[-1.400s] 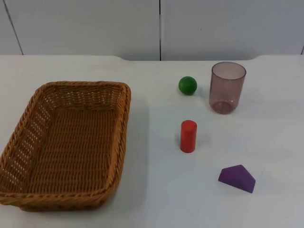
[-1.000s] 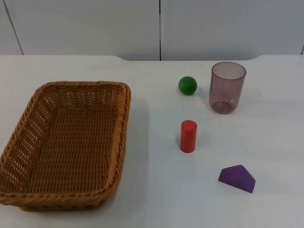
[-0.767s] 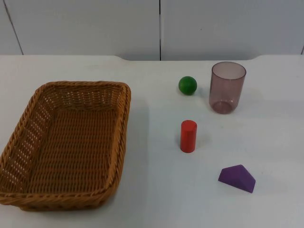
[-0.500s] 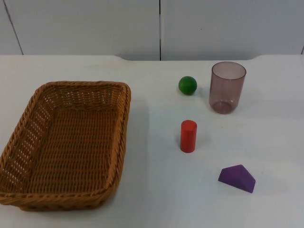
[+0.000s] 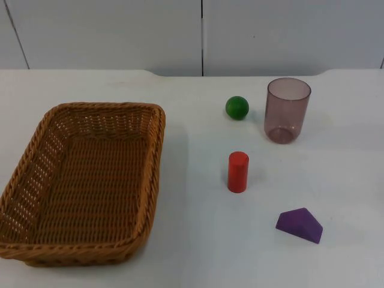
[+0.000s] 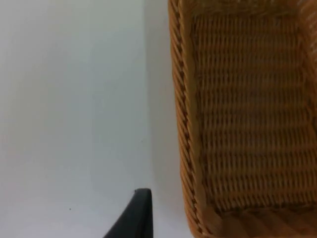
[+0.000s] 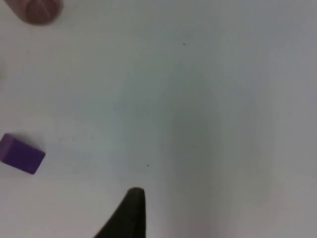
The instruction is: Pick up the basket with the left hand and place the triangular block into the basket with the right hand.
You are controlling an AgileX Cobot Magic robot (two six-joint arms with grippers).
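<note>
Resting unmoved — basket (image 5: 84, 180), triangular block (image 5: 299, 225)

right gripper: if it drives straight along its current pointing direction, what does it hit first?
Most likely bare table. In the right wrist view the purple triangular block and the cup lie well off to one side of that line. Depth is unclear.

Open table (image 5: 198, 240) lies all around the purple triangular block (image 5: 299, 225). The red cylinder (image 5: 237, 172) stands between it and the basket (image 5: 90, 180). The cup (image 5: 287, 110) and green ball (image 5: 237, 108) stand farther back.
</note>
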